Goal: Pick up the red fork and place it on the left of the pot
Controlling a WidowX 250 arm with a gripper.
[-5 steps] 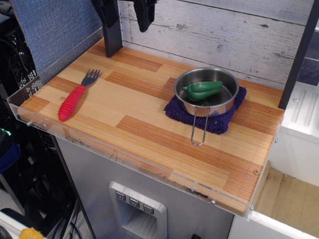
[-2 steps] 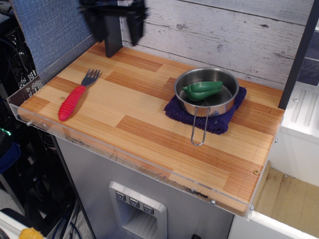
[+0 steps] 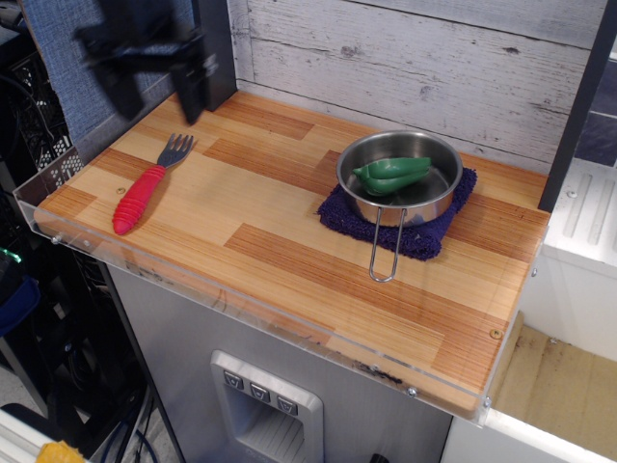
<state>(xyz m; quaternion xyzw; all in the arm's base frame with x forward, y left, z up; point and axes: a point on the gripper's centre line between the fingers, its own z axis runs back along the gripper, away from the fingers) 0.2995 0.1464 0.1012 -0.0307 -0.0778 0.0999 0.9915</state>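
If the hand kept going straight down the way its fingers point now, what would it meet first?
Probably the bare wooden tabletop behind the red fork's tines. The hand is blurred and open, fingers pointing down; depth is unclear, so it might just reach the tines.

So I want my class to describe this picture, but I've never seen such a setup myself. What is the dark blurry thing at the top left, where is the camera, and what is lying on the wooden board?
There is one view, from a camera set above and in front of a wooden table, looking down at it.

The dark blurred shape at the top left is the gripper of a robot arm, the part that grasps. Its two fingers point down and stand apart, so it is open and holds nothing. It is blurred because it is moving.

Below it lies the red fork, flat on the wood, tines pointing towards the back wall. To the right stands the pot, shiny steel with a long wire handle pointing towards the camera. It sits on a purple cloth and has a green pepper-like toy inside.
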